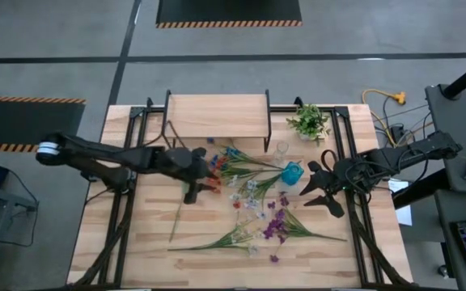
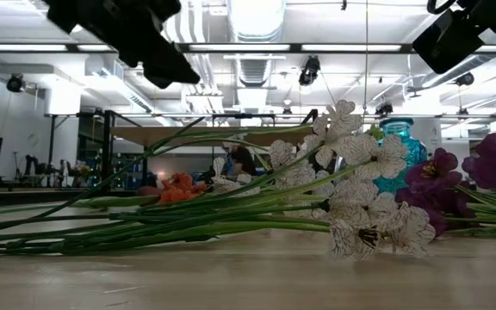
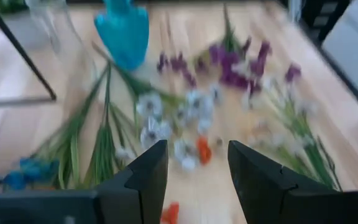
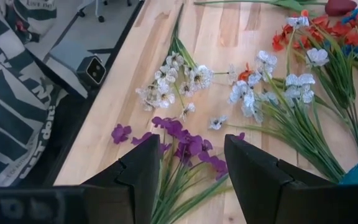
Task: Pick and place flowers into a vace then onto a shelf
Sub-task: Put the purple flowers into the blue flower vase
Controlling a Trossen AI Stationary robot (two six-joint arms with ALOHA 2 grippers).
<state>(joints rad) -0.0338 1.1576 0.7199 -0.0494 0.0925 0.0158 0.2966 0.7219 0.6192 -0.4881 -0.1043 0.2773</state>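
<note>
Many thin-stemmed artificial flowers (image 1: 253, 198) lie scattered on the wooden bench (image 1: 152, 242) between both empty, parted hands: left hand (image 1: 214, 172) beside orange blooms, right hand (image 1: 304, 192) near purple ones.

Low view cuts off both arms; blue vase (image 2: 400, 153) half hidden behind flowers (image 2: 351, 202).

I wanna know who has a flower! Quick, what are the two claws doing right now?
Left gripper: open, holding nothing, above the flowers.
Right gripper: open, holding nothing, above the purple flowers.
</note>
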